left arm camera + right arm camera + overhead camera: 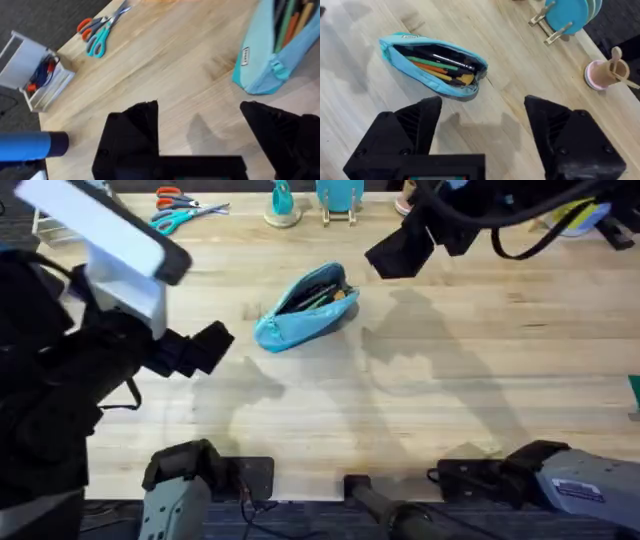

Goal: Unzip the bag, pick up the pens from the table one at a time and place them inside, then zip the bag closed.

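Light-blue fabric marks the bag point(303, 308), which lies on the worktop point(450, 390) just past the middle, its long axis running diagonally from the near left up to the far right. Its zipper stands open along the top, and the pens point(440, 67) rest inside: dark, green, orange and yellow-tan sticks packed lengthwise, none seen loose on the wood around it.

Both arms hang above the worktop, clear of the bag. The left jaws point(205, 348) sit to the bag's near left, spread wide and empty, and in the left wrist view the closed end of the bag, with a small white label, lies just ahead and off to one side. The right jaws point(400, 250) hover to the far right of the bag, also wide and holding nothing; the right wrist view looks down on the open mouth.

With the pens apparently all in, the step left is likely zipping shut. I cannot tell for certain where the zipper pull sits. One arm would probably have to pin the pouch while the other draws along that diagonal axis.
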Available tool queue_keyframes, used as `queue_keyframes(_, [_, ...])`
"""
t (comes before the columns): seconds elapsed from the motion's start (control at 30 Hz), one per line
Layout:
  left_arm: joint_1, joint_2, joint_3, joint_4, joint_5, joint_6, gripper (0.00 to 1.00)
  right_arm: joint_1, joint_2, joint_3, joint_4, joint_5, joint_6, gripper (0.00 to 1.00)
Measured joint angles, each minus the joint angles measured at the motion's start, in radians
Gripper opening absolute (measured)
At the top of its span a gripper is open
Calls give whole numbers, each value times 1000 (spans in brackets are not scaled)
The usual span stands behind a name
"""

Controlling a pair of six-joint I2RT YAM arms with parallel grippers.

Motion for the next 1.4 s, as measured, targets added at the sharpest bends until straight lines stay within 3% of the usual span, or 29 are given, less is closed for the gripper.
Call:
queue_keyframes(0.13, [97,28,0,2,62,25,993,0,0,0,0,0,2,998])
queue_keyframes(0.27, [142,113,2,2,125,64,992,0,0,0,0,0,3,997])
queue_keyframes(0.47, [146,247,2,1,217,157,992,0,0,0,0,0,3,998])
queue_keyframes(0.63, [146,301,2,-37,348,248,993,0,0,0,0,0,3,998])
queue_keyframes(0.9, [146,312,2,-219,475,393,993,0,0,0,0,0,3,998])
queue_keyframes(1.4, [146,338,5,-301,446,435,994,0,0,0,0,0,3,998])
